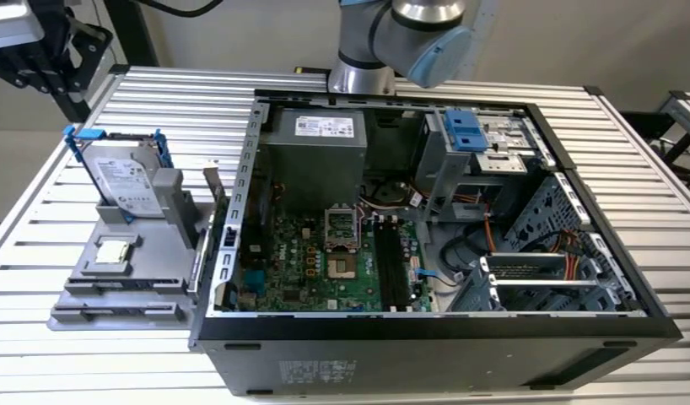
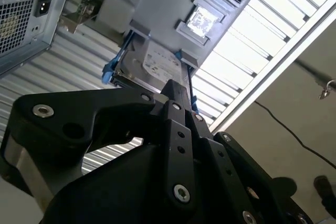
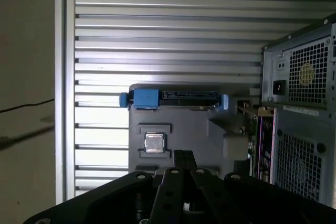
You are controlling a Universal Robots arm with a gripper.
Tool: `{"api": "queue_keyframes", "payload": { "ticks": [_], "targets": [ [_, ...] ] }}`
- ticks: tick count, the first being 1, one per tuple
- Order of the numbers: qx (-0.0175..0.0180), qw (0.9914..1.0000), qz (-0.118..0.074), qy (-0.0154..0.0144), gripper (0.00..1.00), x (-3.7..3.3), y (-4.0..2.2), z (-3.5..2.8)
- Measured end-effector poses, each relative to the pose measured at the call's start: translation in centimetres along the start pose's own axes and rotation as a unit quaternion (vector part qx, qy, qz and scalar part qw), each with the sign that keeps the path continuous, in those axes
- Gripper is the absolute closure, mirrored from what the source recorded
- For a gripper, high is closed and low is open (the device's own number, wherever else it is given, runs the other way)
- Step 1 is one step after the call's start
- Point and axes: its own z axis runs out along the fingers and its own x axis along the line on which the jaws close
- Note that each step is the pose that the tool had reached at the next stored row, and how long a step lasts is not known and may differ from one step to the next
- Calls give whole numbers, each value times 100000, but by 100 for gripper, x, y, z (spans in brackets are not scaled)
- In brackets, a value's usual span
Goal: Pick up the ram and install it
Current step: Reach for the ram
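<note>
The ram [image 1: 211, 190] is a thin stick standing on edge in one of the low slots at the front end of the grey holder [image 1: 120, 295] in the exterior view. My gripper [image 3: 182, 154] hangs high above the holder, well apart from the ram. Its black fingers [image 2: 176, 94] are shut together with nothing between them. The open computer case [image 1: 435, 337] lies on the slatted table, and the long black slots [image 1: 390, 261] on its motherboard look empty.
On the holder, a silver hard drive in a blue-handled frame [image 1: 122, 181] stands upright and a small square chip [image 3: 154, 142] lies flat. The case's rear wall with its fan grilles [image 3: 304, 77] rises beside the holder. The arm's wrist joint [image 1: 429, 34] is above the holder.
</note>
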Motion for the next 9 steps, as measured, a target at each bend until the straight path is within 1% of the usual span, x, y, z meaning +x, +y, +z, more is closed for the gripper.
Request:
{"api": "queue_keyframes", "payload": {
  "ticks": [3,9],
  "targets": [
    [3,100000,1,6,100,-1,-51,-2],
    [3,100000,68,27,100,-1,-186,-7]
  ]
}}
